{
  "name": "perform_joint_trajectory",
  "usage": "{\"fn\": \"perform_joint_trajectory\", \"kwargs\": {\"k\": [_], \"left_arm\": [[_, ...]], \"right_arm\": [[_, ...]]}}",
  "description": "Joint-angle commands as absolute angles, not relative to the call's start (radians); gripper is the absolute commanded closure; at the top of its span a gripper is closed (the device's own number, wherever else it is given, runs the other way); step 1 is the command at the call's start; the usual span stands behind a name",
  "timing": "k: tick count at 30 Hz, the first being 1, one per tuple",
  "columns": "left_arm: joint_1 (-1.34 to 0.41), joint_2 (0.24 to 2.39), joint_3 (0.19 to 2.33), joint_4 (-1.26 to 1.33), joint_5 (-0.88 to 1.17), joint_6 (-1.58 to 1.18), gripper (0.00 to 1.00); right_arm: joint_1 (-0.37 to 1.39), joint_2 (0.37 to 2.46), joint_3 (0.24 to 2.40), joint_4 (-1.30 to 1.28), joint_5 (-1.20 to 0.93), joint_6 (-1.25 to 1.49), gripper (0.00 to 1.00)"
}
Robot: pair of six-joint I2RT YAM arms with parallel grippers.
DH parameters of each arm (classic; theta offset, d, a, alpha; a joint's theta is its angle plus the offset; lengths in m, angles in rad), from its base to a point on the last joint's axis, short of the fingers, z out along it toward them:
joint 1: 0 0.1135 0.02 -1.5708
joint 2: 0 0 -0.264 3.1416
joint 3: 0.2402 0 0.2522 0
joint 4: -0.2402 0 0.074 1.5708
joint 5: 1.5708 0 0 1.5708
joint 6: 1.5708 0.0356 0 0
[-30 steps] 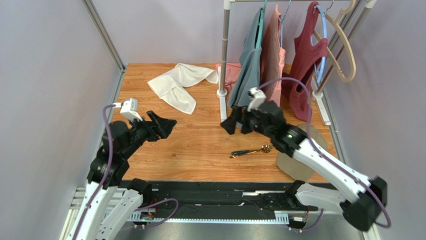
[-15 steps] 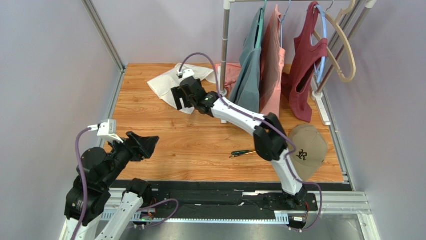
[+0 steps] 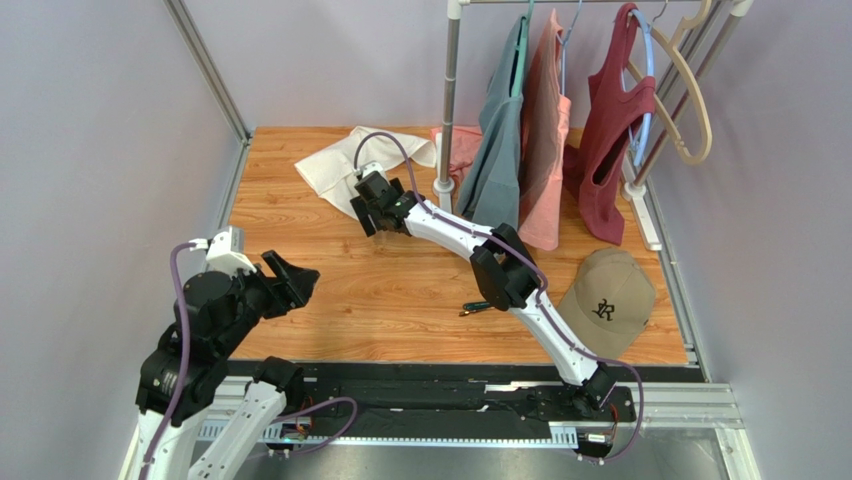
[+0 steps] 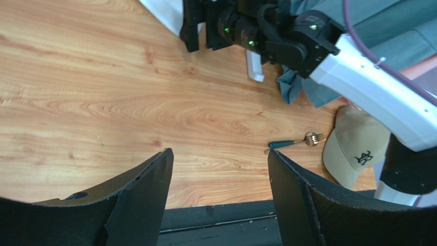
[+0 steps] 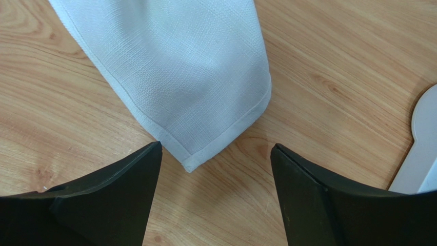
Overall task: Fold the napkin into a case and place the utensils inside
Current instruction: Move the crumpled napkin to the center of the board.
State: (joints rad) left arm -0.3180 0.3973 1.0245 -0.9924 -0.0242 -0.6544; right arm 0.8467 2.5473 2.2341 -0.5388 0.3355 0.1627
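Observation:
The white napkin lies crumpled at the table's far left; in the right wrist view its hemmed corner points toward me. My right gripper hangs open just over that corner, and its fingers straddle it without touching the cloth. The utensils lie near the front middle, partly hidden by the right arm. The left wrist view shows a dark-green-handled, gold-headed fork. My left gripper is open and empty, raised over the near left, far from both.
A beige cap lies at the near right. A clothes rack with hanging garments stands at the back, its white foot just right of my right gripper. A pink cloth lies by the pole.
My right arm swung from the table's middle out to the far left and came down at the napkin's near corner. The left arm drew back toward the near left edge.

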Motion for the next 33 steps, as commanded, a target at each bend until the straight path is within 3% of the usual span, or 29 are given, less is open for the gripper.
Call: {"fn": "perform_joint_trajectory", "kwargs": {"k": [1,7,10,12,14,17,22,28,32,33], "left_arm": [[-0.311,0.475,1.069,-1.022,-0.074,-0.703,0.23],[-0.311,0.54,1.087,-1.002,-0.107,-0.713,0.24],[-0.311,0.557,1.106,-0.999,-0.124,-0.718,0.24],[-0.311,0.569,1.112,-0.997,-0.147,-0.724,0.23],[-0.311,0.581,1.123,-1.014,-0.19,-0.738,0.23],[-0.311,0.627,1.129,-1.046,-0.244,-0.758,0.23],[-0.308,0.733,1.141,-1.083,-0.316,-0.799,0.25],[-0.259,0.769,1.166,-1.006,-0.295,-0.785,0.27],[-0.209,0.811,1.18,-0.965,-0.191,-0.766,0.28],[-0.2,0.833,1.172,-0.965,-0.17,-0.762,0.28]], "right_arm": [[0.838,2.545,2.246,-0.548,0.289,0.193,0.21],[0.835,2.566,2.224,-0.529,0.132,0.253,0.45],[0.836,2.577,2.224,-0.523,0.063,0.261,0.65],[0.842,2.577,2.226,-0.526,0.032,0.271,0.88],[0.865,2.569,2.223,-0.544,0.014,0.273,1.0],[0.916,2.478,2.153,-0.565,-0.032,0.296,1.0],[1.051,2.206,1.761,-0.375,-0.161,0.39,1.0],[1.132,2.053,1.611,-0.247,-0.343,0.448,1.0],[1.044,1.979,1.56,-0.282,-0.301,0.469,0.58],[1.014,1.962,1.542,-0.284,-0.292,0.477,0.54]]}}
